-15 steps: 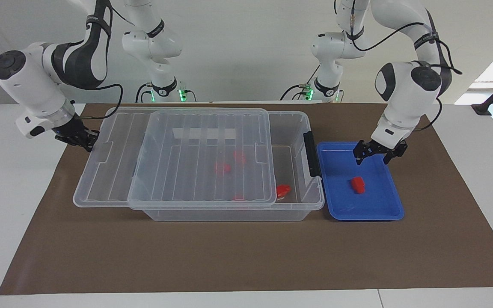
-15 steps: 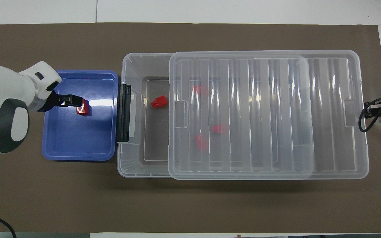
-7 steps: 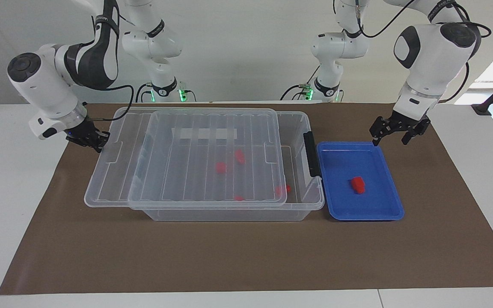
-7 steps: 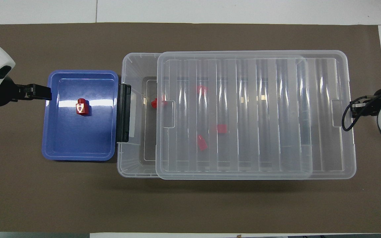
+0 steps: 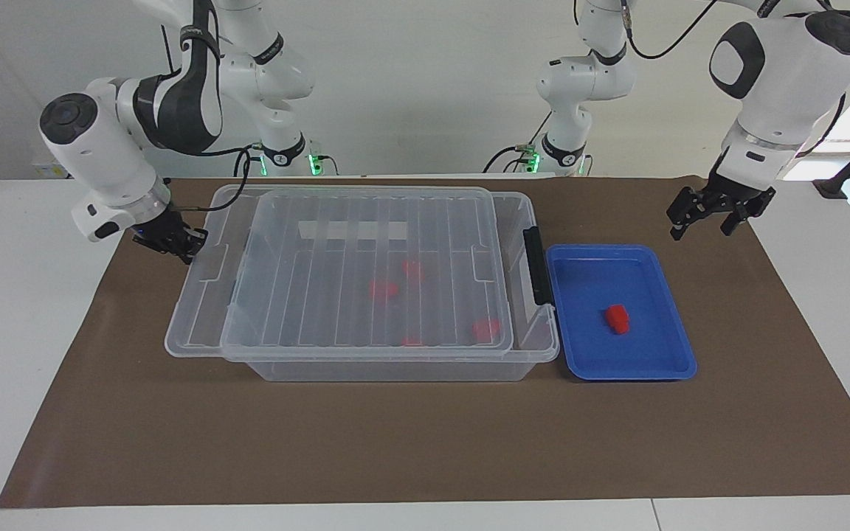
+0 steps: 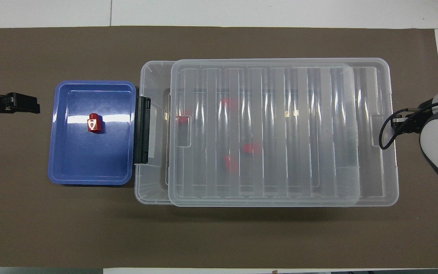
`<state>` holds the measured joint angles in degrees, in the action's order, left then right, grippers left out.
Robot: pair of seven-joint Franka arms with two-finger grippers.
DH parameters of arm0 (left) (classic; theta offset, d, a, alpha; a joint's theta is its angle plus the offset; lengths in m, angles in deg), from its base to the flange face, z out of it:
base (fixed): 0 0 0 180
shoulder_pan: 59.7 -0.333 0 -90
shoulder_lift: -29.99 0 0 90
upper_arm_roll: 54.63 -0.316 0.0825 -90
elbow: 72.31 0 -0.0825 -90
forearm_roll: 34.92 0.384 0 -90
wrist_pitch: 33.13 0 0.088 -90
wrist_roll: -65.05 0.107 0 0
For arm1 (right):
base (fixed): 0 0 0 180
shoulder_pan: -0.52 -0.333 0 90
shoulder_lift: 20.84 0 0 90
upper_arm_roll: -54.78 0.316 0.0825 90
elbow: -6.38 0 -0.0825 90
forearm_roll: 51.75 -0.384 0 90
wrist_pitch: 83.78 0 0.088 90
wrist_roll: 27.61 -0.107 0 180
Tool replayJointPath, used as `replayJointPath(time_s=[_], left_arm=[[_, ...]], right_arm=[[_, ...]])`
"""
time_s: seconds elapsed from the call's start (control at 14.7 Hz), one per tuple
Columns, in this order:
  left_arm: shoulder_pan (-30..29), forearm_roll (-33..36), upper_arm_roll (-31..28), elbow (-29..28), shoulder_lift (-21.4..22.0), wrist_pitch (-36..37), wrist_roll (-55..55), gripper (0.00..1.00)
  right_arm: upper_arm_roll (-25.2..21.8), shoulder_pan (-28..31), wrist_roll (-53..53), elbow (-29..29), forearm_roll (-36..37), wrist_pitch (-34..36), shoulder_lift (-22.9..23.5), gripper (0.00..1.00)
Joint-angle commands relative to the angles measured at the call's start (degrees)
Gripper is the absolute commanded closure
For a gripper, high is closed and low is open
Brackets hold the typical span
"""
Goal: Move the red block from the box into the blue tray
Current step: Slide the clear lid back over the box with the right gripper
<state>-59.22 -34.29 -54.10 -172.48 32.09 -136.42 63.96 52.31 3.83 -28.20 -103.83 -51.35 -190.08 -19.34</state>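
Observation:
One red block lies in the blue tray, also seen from overhead in the tray. The clear box stands beside the tray, its ribbed lid lying on it and offset toward the right arm's end. Several red blocks show through the lid. My left gripper is open and empty, raised over the mat beside the tray. My right gripper is shut on the lid's end edge.
A brown mat covers the table under everything. The box's black latch faces the tray. A narrow strip of the box at the tray end is uncovered.
My right gripper has slid the lid toward the tray, covering most of the box opening. My left gripper has risen out of the tray and moved off it, leaving the red block there.

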Motion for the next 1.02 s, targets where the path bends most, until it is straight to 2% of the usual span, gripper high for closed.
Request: replayJointPath(time_s=[0.0, 0.41, 0.68, 0.95], left_arm=[[-0.7, -0.3, 0.2, 3.5, -0.6, 3.4, 2.0, 0.0], [-0.7, -2.0, 0.2, 4.0, -0.6, 4.5, 2.8, 0.0], [-0.7, -2.1, 0.3, 2.7, 1.4, 5.6, 2.2, 0.0], [-0.7, -2.1, 0.2, 2.5, 1.6, 6.1, 2.1, 0.0]], right_arm=[[0.7, 0.2, -1.3, -2.2, -0.7, -1.5, -1.6, 1.0], [2.4, 0.2, -2.8, -2.6, -0.9, -2.5, -1.6, 1.0], [3.2, 0.1, -3.9, -3.3, -1.6, -3.1, -1.9, 1.0], [3.7, 0.1, -4.5, -3.2, -1.6, -3.1, -1.9, 1.0]])
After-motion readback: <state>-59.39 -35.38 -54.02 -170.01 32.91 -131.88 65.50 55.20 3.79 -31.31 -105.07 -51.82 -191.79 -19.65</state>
